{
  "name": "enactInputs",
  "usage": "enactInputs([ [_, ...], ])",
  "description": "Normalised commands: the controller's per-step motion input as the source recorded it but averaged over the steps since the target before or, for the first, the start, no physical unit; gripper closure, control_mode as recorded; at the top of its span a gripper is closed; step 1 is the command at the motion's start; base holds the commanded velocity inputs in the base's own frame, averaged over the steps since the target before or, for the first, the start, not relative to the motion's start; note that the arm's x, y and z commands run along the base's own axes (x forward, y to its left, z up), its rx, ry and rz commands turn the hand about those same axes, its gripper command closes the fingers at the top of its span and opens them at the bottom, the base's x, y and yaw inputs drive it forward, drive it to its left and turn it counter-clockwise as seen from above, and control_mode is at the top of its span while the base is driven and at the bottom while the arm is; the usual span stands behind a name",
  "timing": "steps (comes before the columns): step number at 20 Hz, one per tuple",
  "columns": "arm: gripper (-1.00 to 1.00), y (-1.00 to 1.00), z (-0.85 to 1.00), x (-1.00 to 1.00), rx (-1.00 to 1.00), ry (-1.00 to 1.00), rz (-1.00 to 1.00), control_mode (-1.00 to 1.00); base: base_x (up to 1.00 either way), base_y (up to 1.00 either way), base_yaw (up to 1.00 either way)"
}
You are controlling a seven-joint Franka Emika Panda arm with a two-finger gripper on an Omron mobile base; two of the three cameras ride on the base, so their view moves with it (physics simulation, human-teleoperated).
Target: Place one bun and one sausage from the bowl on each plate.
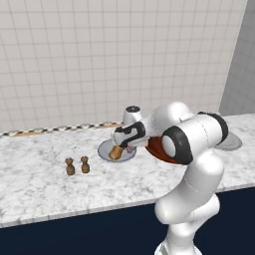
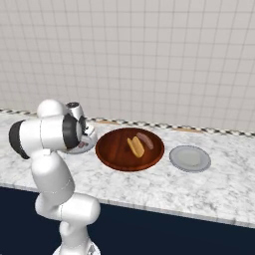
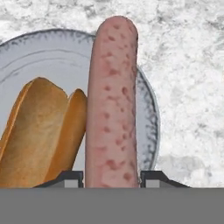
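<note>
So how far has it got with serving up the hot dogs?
About halfway. A bun already lies on the left plate, and the tool holds a sausage over that plate. The bowl keeps one more bun and sausage for the bare right plate.

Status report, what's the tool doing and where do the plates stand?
Tool shut on sausage, over left plate. Bun already on that plate. Bowl holds one bun, one sausage; right plate bare. Nothing in the way.
</note>
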Motion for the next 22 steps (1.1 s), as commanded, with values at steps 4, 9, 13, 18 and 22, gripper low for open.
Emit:
enactInputs([
  [4, -1.0, 0.06, -0.02, 0.19, 0.0, 0.0, 0.0, -1.0, 0.0, 0.0, 0.0],
  [9, -1.0, -0.1, 0.48, -0.16, 0.0, -0.1, 0.0, -1.0, 0.0, 0.0, 0.0],
  [13, -1.0, -0.89, 0.99, -0.92, 0.0, -0.08, 0.0, -1.0, 0.0, 0.0, 0.0],
  [18, -1.0, -1.0, 0.92, -1.0, 0.0, -0.11, 0.0, -1.0, 0.0, 0.0, 0.0],
  [22, -1.0, -1.0, 0.8, -0.96, -0.01, -0.03, 0.0, -1.0, 0.0, 0.0, 0.0],
])
